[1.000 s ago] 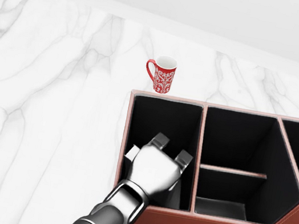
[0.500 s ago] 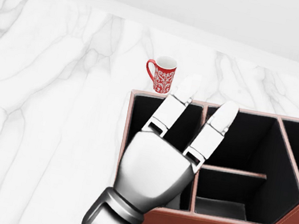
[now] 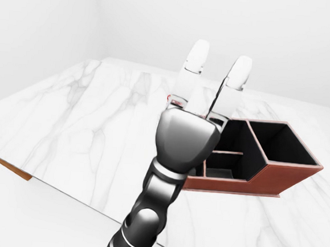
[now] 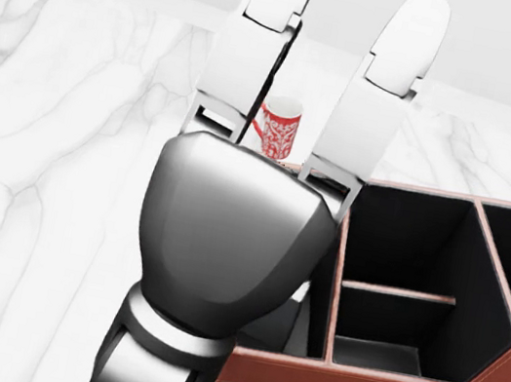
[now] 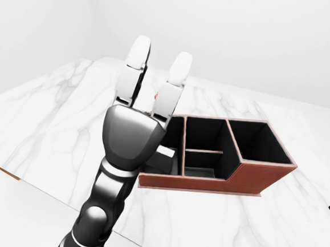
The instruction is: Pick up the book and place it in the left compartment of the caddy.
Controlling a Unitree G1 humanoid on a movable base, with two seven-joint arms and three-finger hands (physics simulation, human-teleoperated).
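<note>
My left hand [image 4: 347, 9] is raised close to the head camera, open, fingers straight and holding nothing. It fills the middle of the head view and covers most of the left compartment of the red-brown caddy [image 4: 381, 379]. The book [image 5: 166, 157], dark with a pale edge, shows only partly in the right-eye view, inside that left compartment behind my hand. The caddy's middle compartment, split by a low divider, and its right compartment look black and empty. My right hand shows only as a small dark part at the right edge of the right-eye view.
A red-and-white patterned mug [image 4: 282, 126] stands on the marble counter [image 4: 62, 167] just above the caddy's upper left corner. The counter's near edge [image 3: 13, 169] shows at the lower left of the left-eye view.
My left hand came up out of the left compartment toward the camera and spread its fingers. The book stayed in the compartment. The camera has not moved.
</note>
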